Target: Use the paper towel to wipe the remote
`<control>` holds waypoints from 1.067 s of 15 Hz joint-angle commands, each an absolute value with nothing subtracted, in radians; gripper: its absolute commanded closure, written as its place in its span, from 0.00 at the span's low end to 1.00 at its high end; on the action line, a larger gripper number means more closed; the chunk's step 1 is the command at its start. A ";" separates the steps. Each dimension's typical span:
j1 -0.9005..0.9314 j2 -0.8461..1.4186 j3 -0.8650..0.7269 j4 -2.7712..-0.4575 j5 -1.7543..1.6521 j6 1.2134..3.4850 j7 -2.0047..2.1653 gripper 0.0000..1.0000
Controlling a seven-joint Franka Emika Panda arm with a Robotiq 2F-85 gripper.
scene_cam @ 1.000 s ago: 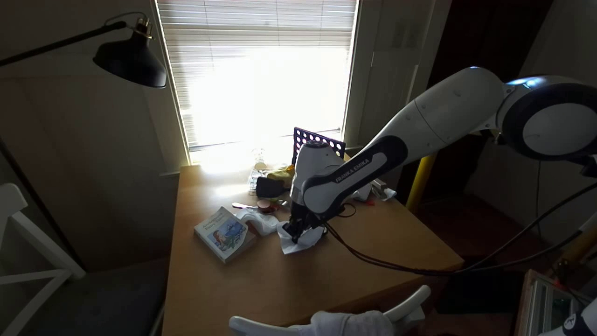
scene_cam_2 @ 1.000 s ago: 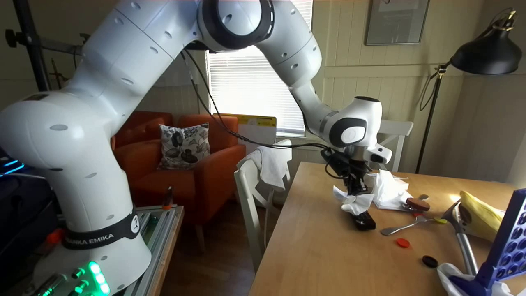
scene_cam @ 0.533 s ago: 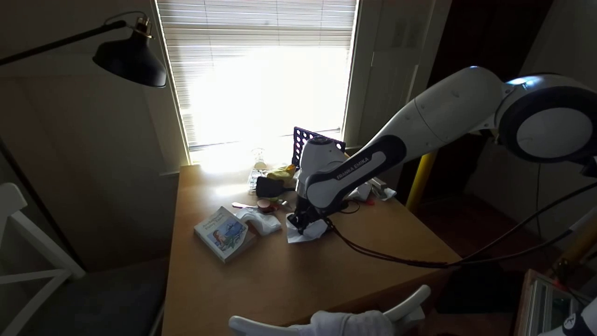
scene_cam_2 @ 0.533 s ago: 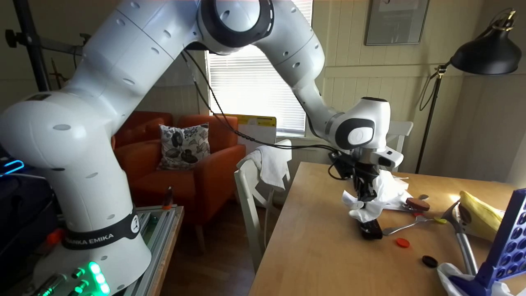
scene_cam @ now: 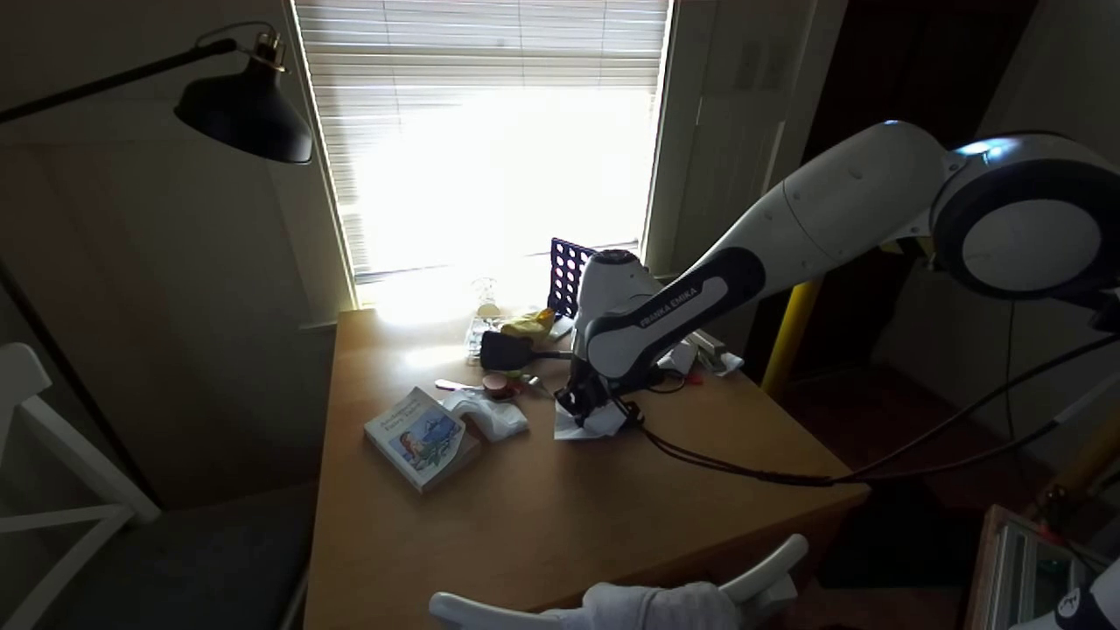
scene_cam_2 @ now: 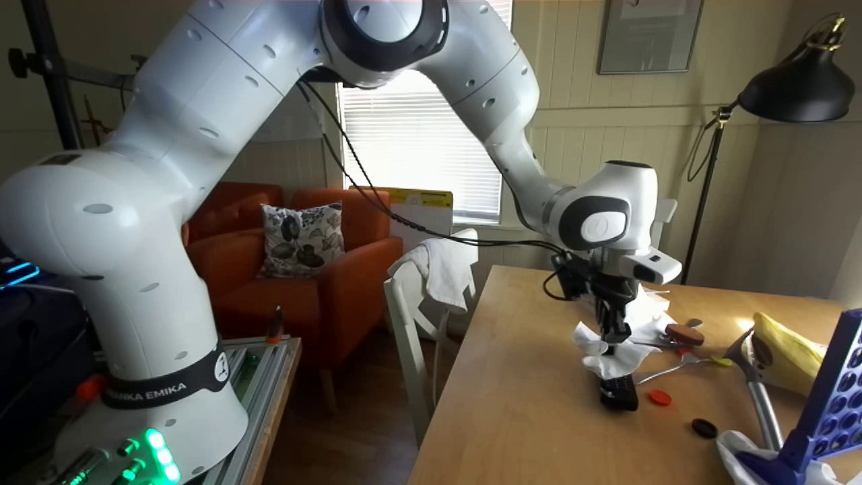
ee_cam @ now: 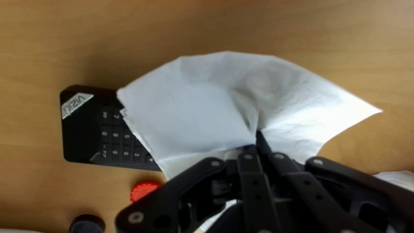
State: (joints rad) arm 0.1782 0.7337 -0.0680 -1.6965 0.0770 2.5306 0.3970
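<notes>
I see a light-brown wooden worktop bearing a thick book with a blue picture on its pale cover and, just beside it, a rumpled white packet. In the wrist view I find a small round red plastic disc near a round black disc. In an exterior view I make out an upright dark blue plastic grid rack, close to a crumpled yellow bundle and a dark-headed utensil with a metal handle. Farther back, an orange armchair carries a dark-patterned cream cushion, and a pale towel hangs over a white chair. A black lamp shows in both exterior views.
</notes>
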 commanded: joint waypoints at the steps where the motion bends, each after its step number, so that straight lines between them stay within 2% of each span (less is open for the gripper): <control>1: 0.115 0.707 -0.024 -1.747 0.128 2.531 0.353 0.99; 7: 0.081 0.695 -0.037 -1.774 0.136 2.554 0.359 0.99; 16: -0.082 0.666 0.117 -1.813 0.302 2.567 0.119 0.99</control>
State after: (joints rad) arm -0.0278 0.6940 0.0662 -1.7684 0.2248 2.5391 0.2024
